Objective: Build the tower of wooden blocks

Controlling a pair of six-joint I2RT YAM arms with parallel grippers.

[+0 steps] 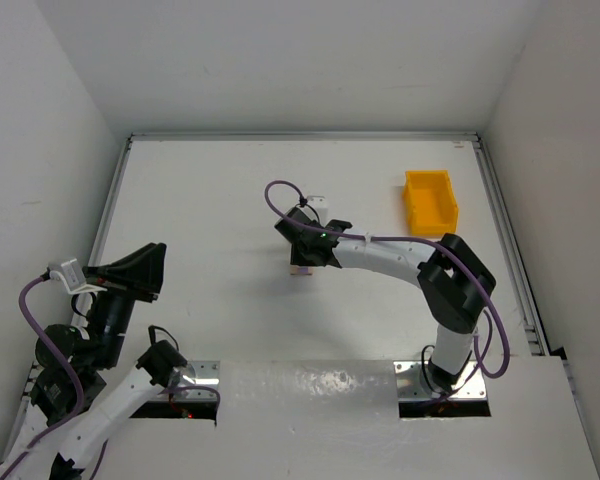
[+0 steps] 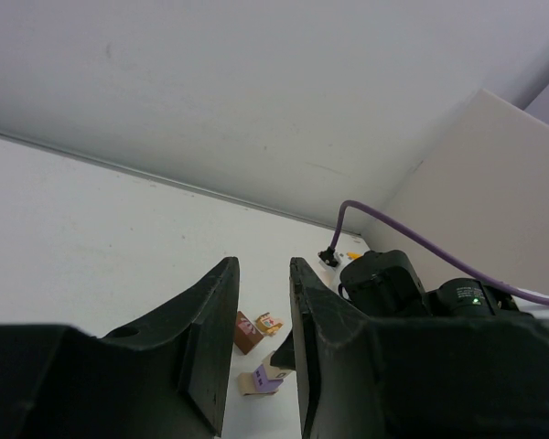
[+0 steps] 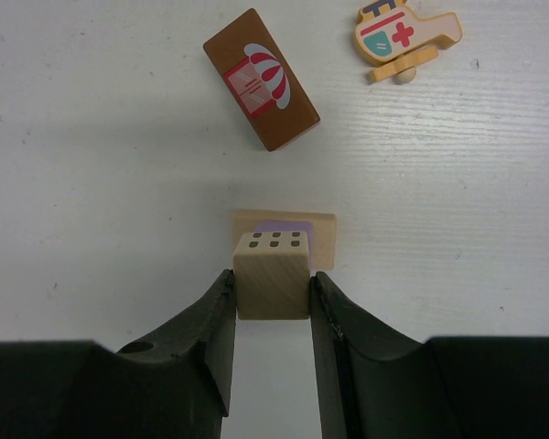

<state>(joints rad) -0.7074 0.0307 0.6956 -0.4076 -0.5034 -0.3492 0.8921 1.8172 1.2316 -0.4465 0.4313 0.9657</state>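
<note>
My right gripper [image 3: 272, 277] is shut on a pale tan cube [image 3: 272, 285] with six dark window marks. It holds the cube over the near edge of a flat tan block with a purple top [image 3: 320, 230]; I cannot tell whether they touch. A dark brown block with an awning picture [image 3: 261, 80] and a helicopter-shaped block [image 3: 404, 37] lie just beyond. In the top view this gripper [image 1: 302, 262] is at mid-table. My left gripper [image 1: 145, 270] is open and empty, raised at the left. Its wrist view shows its own gripper [image 2: 263, 267] and the blocks [image 2: 261, 381] far ahead.
A yellow plastic bin [image 1: 430, 200] stands at the back right. A small white camera mount is on the right wrist. The right arm's purple cable [image 1: 275, 200] loops above the blocks. White walls close the table on three sides.
</note>
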